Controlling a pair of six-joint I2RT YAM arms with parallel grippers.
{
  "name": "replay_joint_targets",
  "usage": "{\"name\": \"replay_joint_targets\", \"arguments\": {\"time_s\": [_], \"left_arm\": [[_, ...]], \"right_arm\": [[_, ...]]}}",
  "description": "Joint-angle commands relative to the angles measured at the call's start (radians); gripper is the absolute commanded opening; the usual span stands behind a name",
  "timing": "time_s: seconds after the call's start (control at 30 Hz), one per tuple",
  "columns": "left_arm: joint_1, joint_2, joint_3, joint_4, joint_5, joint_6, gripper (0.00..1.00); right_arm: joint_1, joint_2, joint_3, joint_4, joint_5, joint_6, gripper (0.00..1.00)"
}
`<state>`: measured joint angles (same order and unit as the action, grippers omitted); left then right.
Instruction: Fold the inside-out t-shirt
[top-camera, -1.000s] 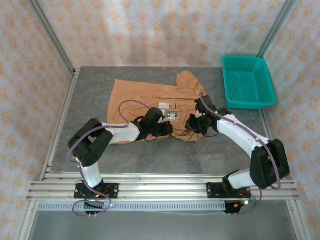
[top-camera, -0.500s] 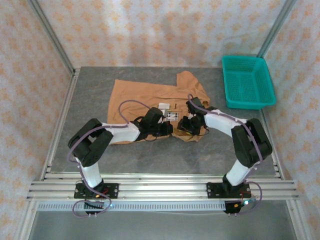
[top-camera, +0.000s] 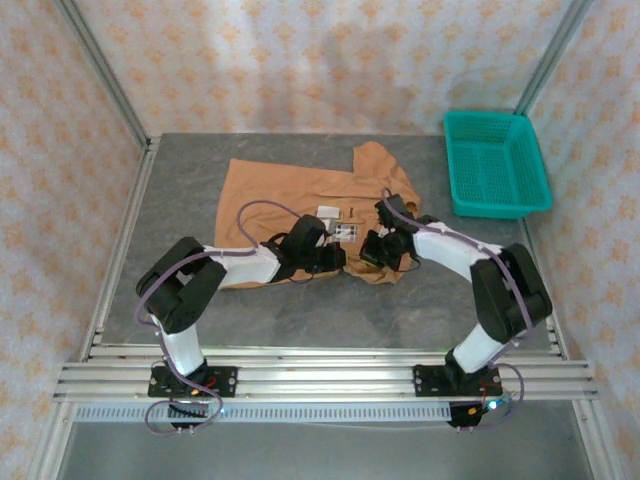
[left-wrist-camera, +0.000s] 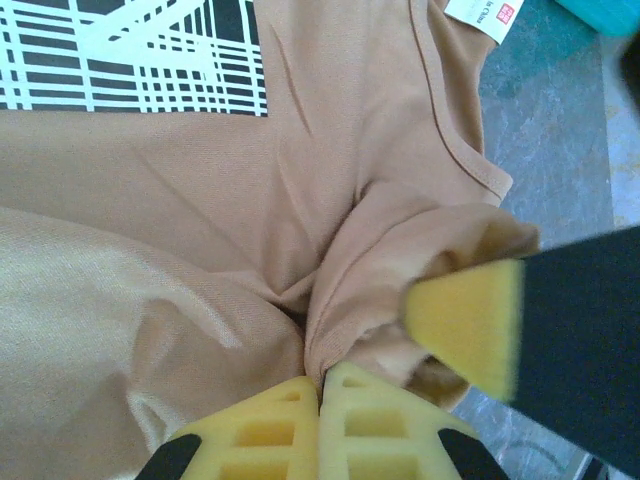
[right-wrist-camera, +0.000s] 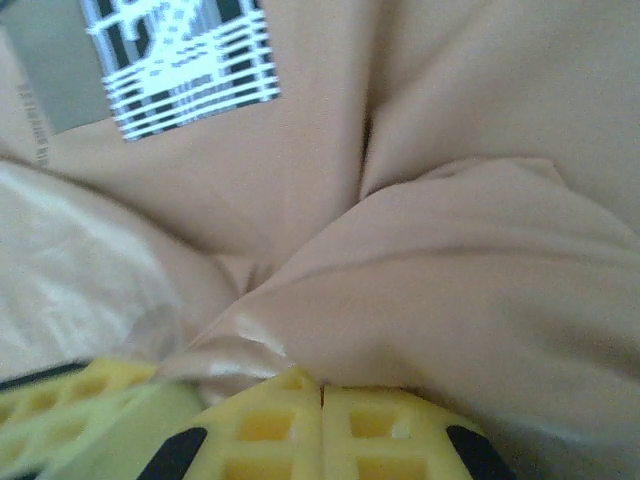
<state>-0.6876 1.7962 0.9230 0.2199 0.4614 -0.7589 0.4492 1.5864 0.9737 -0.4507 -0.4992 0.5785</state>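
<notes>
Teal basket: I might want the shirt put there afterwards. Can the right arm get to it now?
Probably yes: the basket sits on that arm's side with bare table between, but the right gripper is shut on the t-shirt, so cloth would drag along.

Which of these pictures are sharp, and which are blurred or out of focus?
Top external view: evenly lit and sharp, t-shirt and green basket clear. Left wrist view: cloth folds sharp, the right arm's jaws at the right edge smeared. Right wrist view: soft overall, printed patch streaked.
</notes>
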Motion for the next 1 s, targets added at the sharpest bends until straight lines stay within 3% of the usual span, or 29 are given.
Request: {"name": "replay_joint_targets", "arguments": {"time_s": [0.0, 0.27, 0.43, 0.53, 0.57, 0.63, 0.67, 0.73, 0.8, 0.83, 0.97], "left_arm": [[-0.010, -0.002, 0.023, -0.006, -0.033, 0.012, 0.00], [-0.012, -0.026, 0.030, -0.011, -0.033, 0.010, 0.00], [-0.013, -0.029, 0.025, -0.020, -0.033, 0.019, 0.00], [-0.013, -0.026, 0.021, -0.024, -0.035, 0.023, 0.00], [-0.013, -0.026, 0.022, -0.025, -0.035, 0.024, 0.00], [-0.013, -0.030, 0.019, -0.029, -0.034, 0.027, 0.00], [-0.013, -0.034, 0.019, -0.035, -0.036, 0.031, 0.00], [-0.013, -0.045, 0.016, -0.051, -0.043, 0.039, 0.00], [-0.012, -0.059, 0.016, -0.068, -0.051, 0.048, 0.00], [-0.012, -0.066, 0.016, -0.078, -0.054, 0.052, 0.00], [-0.010, -0.080, 0.016, -0.097, -0.063, 0.059, 0.00]], "right_arm": [[0.005, -0.135, 0.068, -0.133, -0.007, -0.034, 0.00], [0.005, -0.324, 0.011, -0.156, -0.175, 0.034, 0.00], [0.005, -0.369, -0.139, 0.109, -0.434, 0.226, 0.00], [-0.006, -0.365, -0.222, 0.273, -0.514, 0.332, 0.07], [-0.017, -0.356, -0.243, 0.310, -0.527, 0.351, 0.13], [-0.041, -0.348, -0.234, 0.236, -0.485, 0.293, 0.45], [-0.047, -0.350, -0.205, 0.139, -0.415, 0.217, 0.56], [-0.049, -0.349, -0.133, -0.087, -0.208, 0.073, 0.63], [-0.047, -0.351, -0.116, -0.175, -0.073, 0.014, 0.58], [-0.043, -0.356, -0.124, -0.184, -0.041, 0.005, 0.49], [0.008, -0.362, -0.157, -0.170, -0.023, 0.007, 0.22]]}}
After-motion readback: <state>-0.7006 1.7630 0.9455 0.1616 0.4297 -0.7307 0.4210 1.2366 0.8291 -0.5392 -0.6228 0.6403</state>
